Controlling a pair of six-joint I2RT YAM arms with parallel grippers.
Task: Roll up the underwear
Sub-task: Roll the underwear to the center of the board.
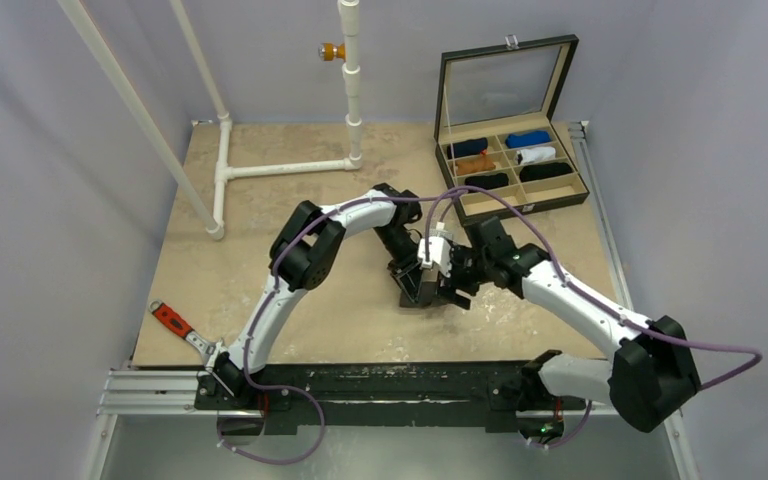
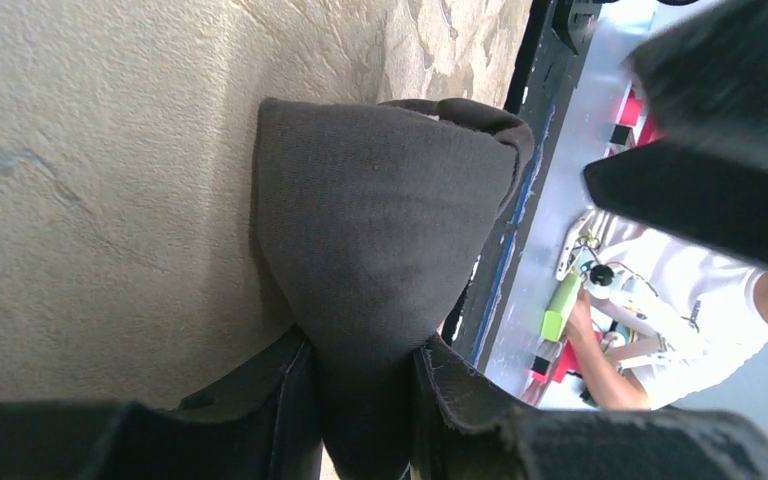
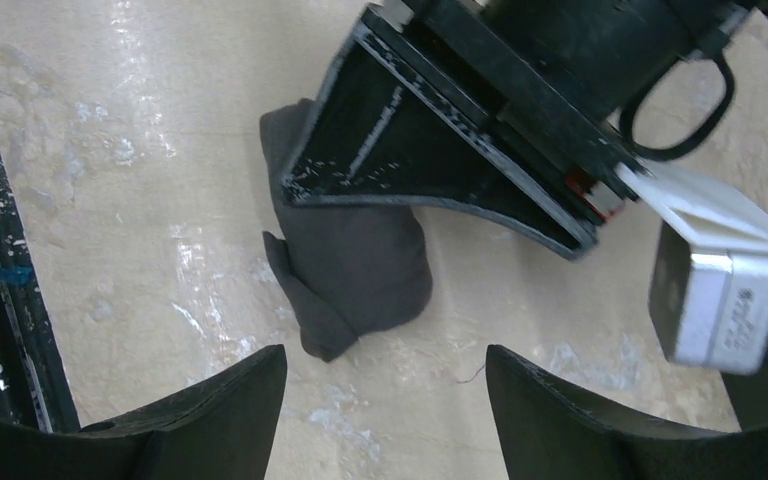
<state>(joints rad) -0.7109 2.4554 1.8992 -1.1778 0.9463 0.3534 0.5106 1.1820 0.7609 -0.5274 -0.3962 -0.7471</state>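
The underwear (image 3: 360, 265) is a dark charcoal grey bundle, partly rolled, lying on the tan table. In the left wrist view the underwear (image 2: 380, 220) fans out from between my left fingers, which pinch its near end. My left gripper (image 2: 365, 410) is shut on it, and it also shows from above in the right wrist view (image 3: 440, 150). My right gripper (image 3: 385, 395) is open and empty, hovering just short of the bundle's free end. In the top view both grippers meet at mid-table, left (image 1: 412, 285) and right (image 1: 457, 290), and mostly hide the garment.
An open compartment box (image 1: 565, 195) with several rolled garments stands at the back right. A white pipe frame (image 1: 280, 168) is at the back left. A red-handled tool (image 1: 172, 320) lies at the front left. The black front rail (image 2: 520, 200) runs close to the underwear.
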